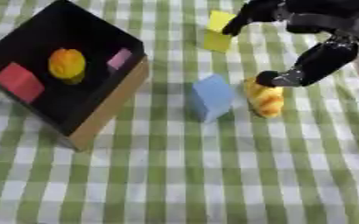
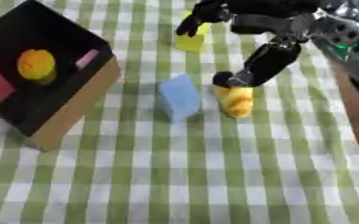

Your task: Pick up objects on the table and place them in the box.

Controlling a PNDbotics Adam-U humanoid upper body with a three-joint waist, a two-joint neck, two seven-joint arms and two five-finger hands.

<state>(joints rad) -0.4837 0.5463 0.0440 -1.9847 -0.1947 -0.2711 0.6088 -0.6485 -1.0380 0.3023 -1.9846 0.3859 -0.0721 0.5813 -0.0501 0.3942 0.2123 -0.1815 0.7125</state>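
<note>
While hovering right hand [image 1: 305, 65] | yellow object [image 1: 265, 101] below thumb

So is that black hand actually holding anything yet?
No: the right hand has one finger in the air above the yellow-orange object, no closed grasp visible.

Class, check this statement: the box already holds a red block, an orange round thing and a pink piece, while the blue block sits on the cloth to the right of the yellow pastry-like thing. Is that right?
Not quite. The left eye view shows the blue block to the left of the yellow pastry-like thing, between it and the box. The rest stands: the red block, orange round thing and pink piece lie in the box.
</note>
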